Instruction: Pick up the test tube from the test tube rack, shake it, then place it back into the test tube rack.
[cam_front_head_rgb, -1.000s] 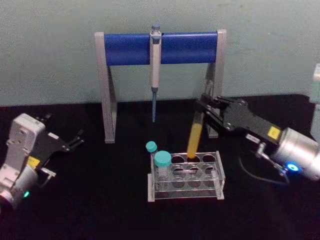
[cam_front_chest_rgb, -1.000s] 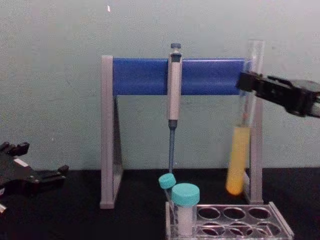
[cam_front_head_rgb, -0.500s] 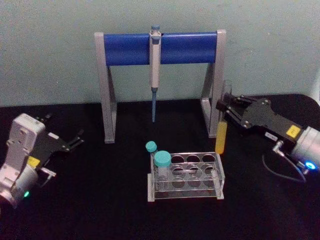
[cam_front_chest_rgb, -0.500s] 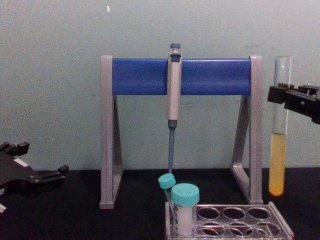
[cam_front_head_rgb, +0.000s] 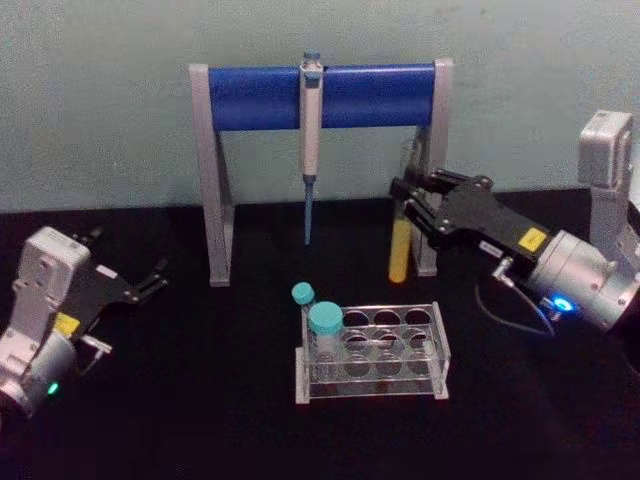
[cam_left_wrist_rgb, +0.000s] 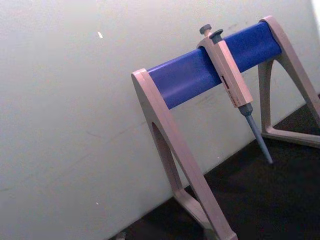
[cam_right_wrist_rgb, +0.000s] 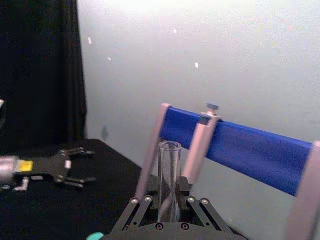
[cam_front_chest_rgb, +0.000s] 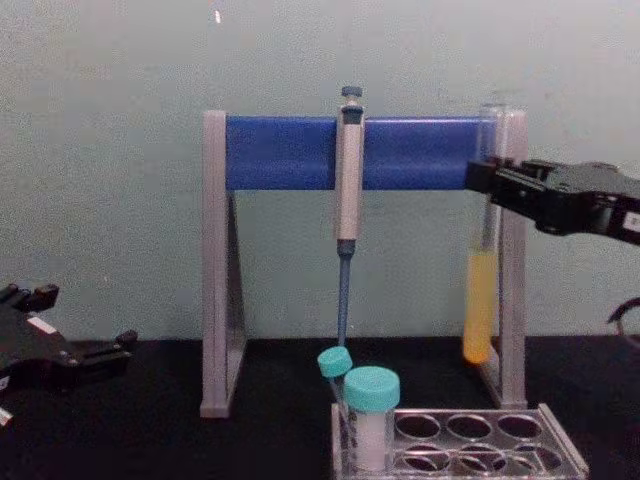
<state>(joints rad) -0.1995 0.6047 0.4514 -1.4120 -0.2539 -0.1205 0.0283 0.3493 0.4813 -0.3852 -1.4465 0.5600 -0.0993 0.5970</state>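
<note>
While one test tube (cam_front_chest_rgb: 479, 300) hangs gripped, two vials (cam_front_chest_rgb: 371, 410) stand racked.

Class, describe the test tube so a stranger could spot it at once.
Find the blue-barred pipette stand at the back. By its right leg, the right gripper holds the test tube upright. Unlike the teal-capped vial in the test tube rack, it is long, uncapped and part-filled with yellow liquid.

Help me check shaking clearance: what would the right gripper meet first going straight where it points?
Probably the pipette stand: beyond the right gripper and its test tube, the wrist view shows the hanging pipette and far post. Depth is unclear.
</note>
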